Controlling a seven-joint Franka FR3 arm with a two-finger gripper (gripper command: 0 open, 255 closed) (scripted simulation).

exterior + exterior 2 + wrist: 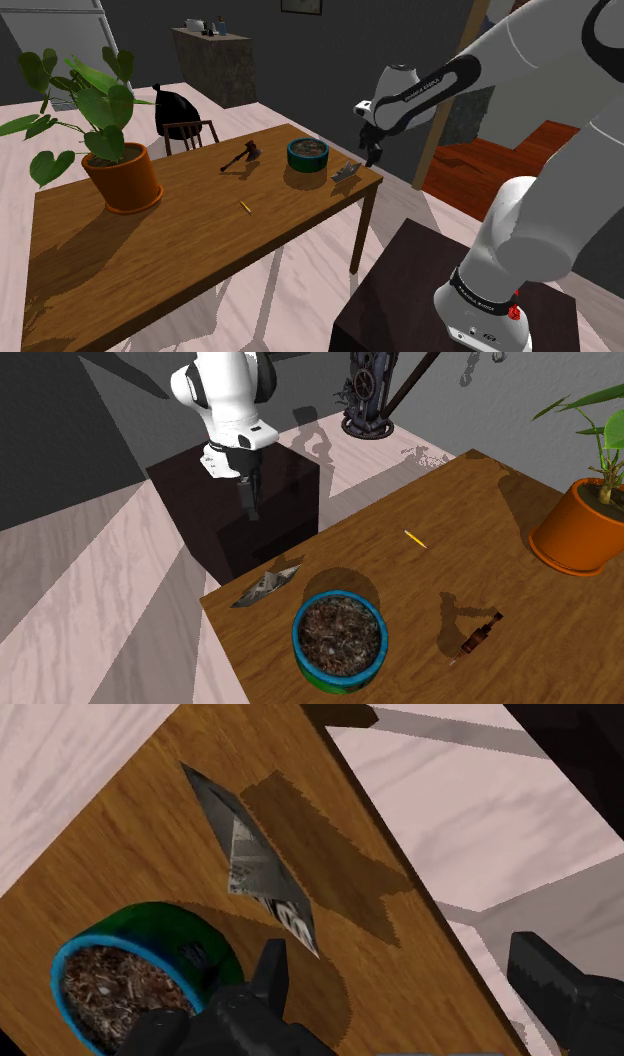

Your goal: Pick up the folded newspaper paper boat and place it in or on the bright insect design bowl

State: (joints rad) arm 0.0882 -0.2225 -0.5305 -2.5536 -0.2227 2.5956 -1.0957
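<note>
Boat (347,173) count: one, at worktop (150,250) corner, just beside one bowl (305,166). Shoulder view adds one mallet (240,157), one pencil (245,206), one potted plant (124,178). In wrist view I see pincer (396,954) spread wide, empty, clear of boat.

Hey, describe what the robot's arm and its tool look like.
The arm has rounded white shells with dark joints; black bands carry small white lettering, and a red mark sits near its base. The tool is all black, with two blocky fingers.

White lettering on the arm (425,88) and newsprint on the paper boat (255,864): neither readable
</note>
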